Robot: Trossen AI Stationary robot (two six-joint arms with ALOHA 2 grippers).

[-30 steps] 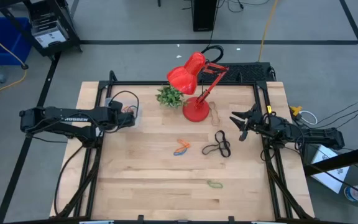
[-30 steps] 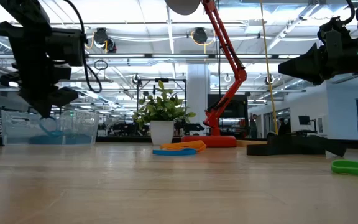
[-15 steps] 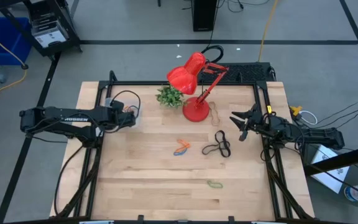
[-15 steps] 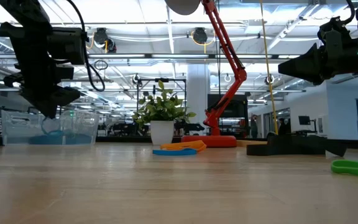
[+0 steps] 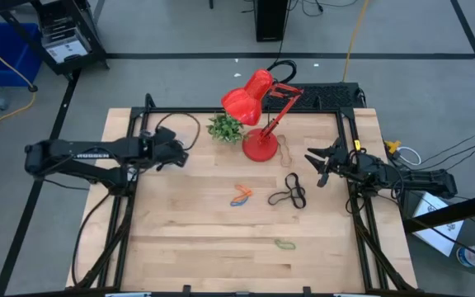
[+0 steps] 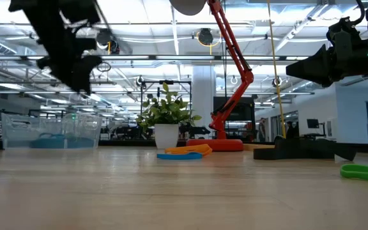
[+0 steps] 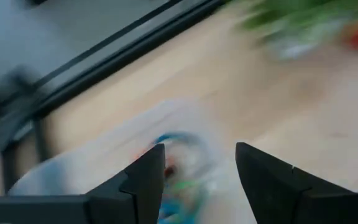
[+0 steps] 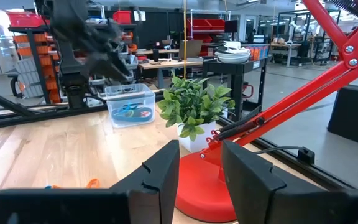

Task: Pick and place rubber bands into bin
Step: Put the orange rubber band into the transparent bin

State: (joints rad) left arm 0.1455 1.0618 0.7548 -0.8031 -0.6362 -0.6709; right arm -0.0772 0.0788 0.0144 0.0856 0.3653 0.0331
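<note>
Closest to you on the pale wooden surface (image 5: 204, 239) there's a small green rubber band (image 5: 284, 244) lying alone near the front edge; in the low view it's the green loop at the right (image 6: 365, 171). A bit further in, around the middle, you've got an orange and blue pair of rubber bands (image 5: 241, 195) tangled together, and just to their right a clump of black rubber bands (image 5: 289, 193).

Your right end effector (image 5: 318, 167) is held above the right side of the surface, near the black clump but not touching it, fingers partly spread with nothing between them. Its wrist view shows both dark fingers (image 8: 160, 180) with a plain gap.

Further back there's a red desk lamp (image 5: 258, 115) with its round base on the surface, and a small green potted plant (image 5: 225, 127) just left of that base.

Over at the back left, your left end effector (image 5: 174, 153) is raised above the small clear plastic bin (image 6: 51, 130). From its wrist view the fingers (image 7: 145, 177) stand apart with nothing gripped, and you can see the bin (image 7: 104, 163) below, blurred, with blue, green and reddish rubber bands (image 7: 176, 163) lying inside. The right wrist view shows the same coloured bands in the bin (image 8: 130, 106) too.

Beyond the surface, a blue tub (image 5: 2, 51) sits on the floor at the far left.
</note>
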